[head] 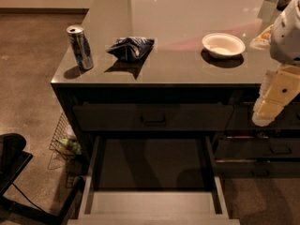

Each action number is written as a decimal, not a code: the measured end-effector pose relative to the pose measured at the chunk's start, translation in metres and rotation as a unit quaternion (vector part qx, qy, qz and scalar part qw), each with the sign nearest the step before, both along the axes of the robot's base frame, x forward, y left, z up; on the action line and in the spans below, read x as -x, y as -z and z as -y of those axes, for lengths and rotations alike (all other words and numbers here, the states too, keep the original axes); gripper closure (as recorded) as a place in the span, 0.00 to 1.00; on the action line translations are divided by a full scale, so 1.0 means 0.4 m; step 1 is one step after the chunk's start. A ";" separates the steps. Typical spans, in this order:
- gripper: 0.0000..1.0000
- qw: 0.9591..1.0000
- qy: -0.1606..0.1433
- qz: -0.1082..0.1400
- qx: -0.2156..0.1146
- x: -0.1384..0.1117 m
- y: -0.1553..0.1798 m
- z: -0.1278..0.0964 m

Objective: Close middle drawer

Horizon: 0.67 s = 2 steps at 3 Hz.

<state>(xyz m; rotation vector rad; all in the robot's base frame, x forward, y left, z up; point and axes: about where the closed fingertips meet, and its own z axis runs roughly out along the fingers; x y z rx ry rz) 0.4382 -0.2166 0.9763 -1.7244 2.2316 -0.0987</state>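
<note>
The middle drawer [152, 203] is pulled far out toward the camera. It is a long shallow dark box with lighter grey side rims [87, 191]. Its front lies at the bottom edge of the view and its handle is out of view. The inside looks empty. My gripper [265, 116], cream-coloured under a white arm housing [287, 32], hangs at the right edge of the view. It is higher than the counter top, to the right of the open drawer and above it, touching nothing I can see.
On the counter [187, 64] stand a can [80, 46], a crumpled chip bag [131, 48] and a white bowl [223, 44]. Narrower drawers [276, 149] sit at the right. A wire basket [63, 142] and a black chair base [14, 172] stand on the floor at the left.
</note>
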 end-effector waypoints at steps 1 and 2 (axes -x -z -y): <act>0.00 1.000 0.000 0.000 0.000 0.000 0.000 0.000; 0.00 1.000 0.011 0.013 -0.006 0.006 0.037 0.004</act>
